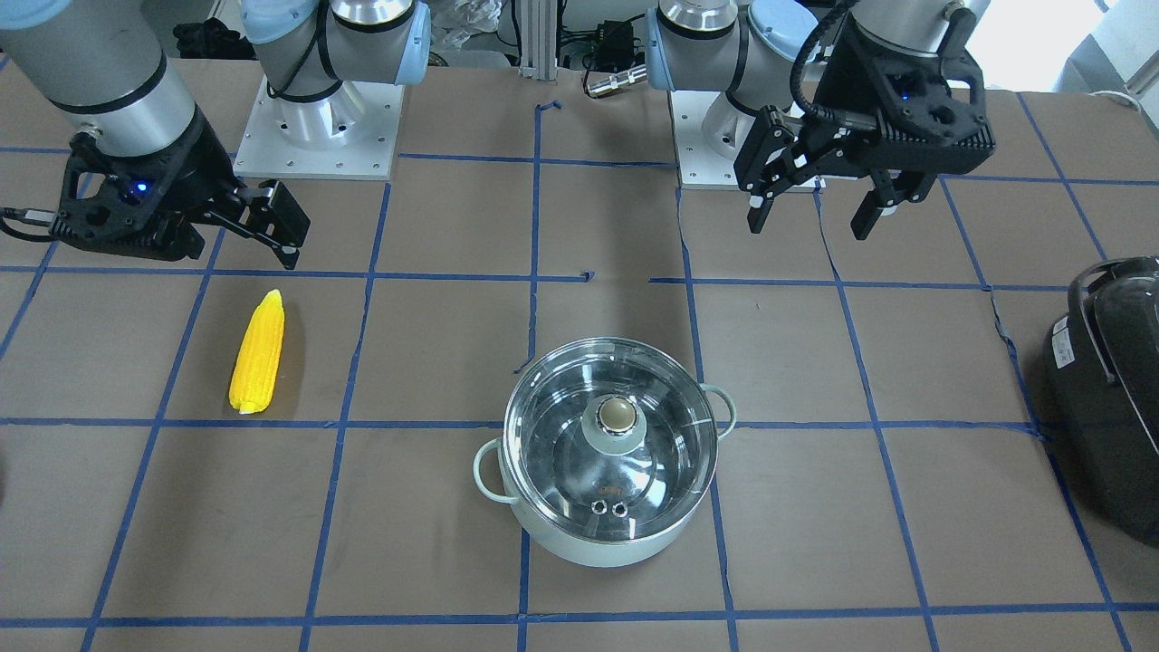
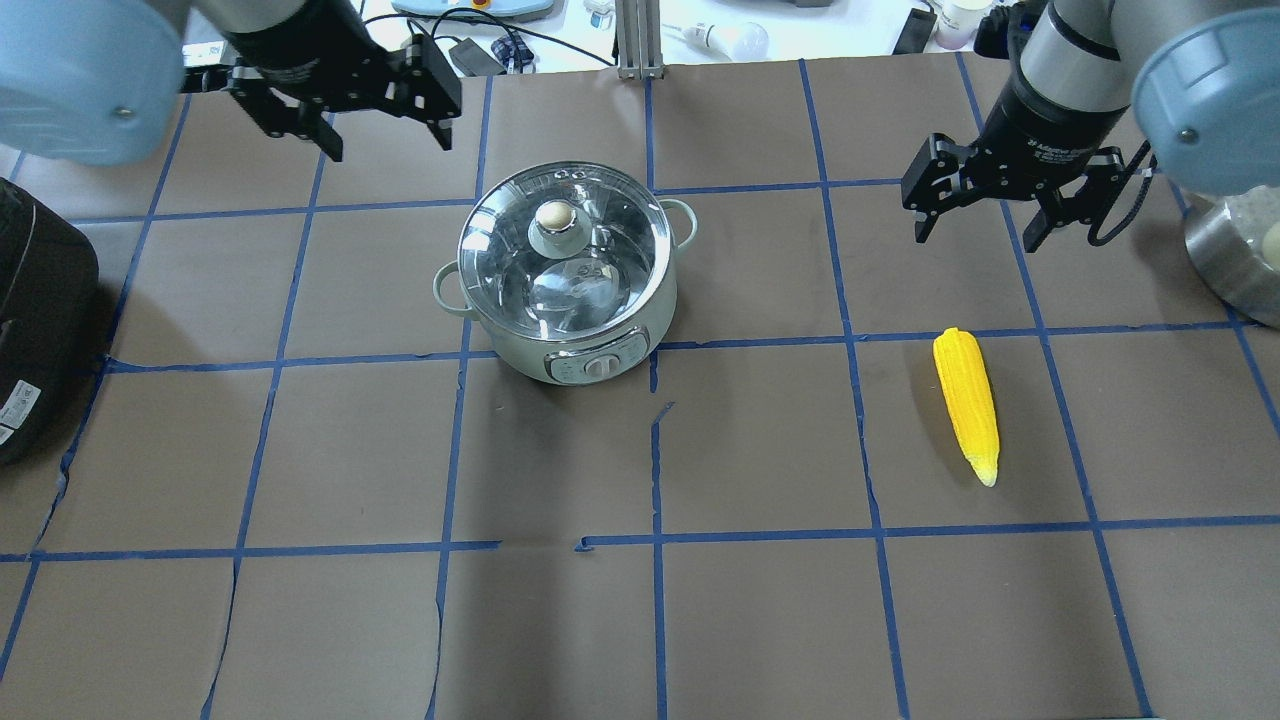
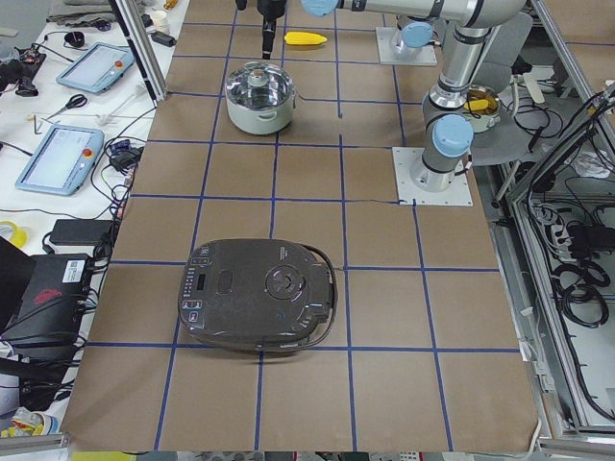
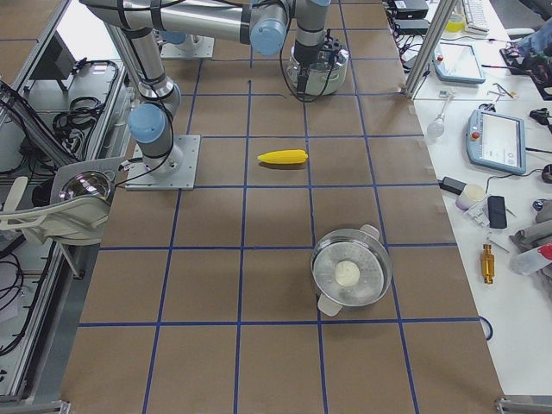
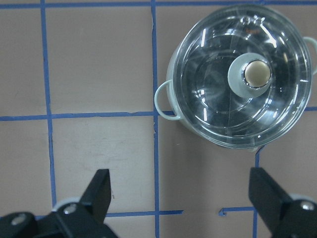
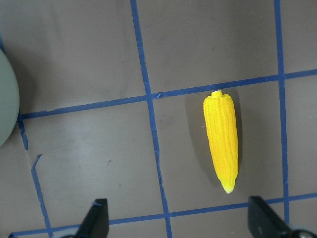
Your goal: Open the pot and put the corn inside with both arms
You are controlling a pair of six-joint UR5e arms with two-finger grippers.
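My left gripper (image 2: 388,135) hung spread; the pot (image 2: 520,345) sat at its two o'clock, glass lid (image 2: 605,250) seemingly fragile, best pinched by the knob (image 2: 556,218). My right gripper (image 2: 975,235), spread too, had the corn (image 2: 966,403), likely stiff and light, at six.

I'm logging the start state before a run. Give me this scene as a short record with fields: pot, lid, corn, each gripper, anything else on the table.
pot: upright on the table, between the two arms
lid: on the pot, nothing touching its knob
corn: lying flat on the table on the right arm's side, apart from the pot
left gripper: open, empty, in the air near the pot
right gripper: open, empty, in the air near the corn
other: black appliance at the table's left end
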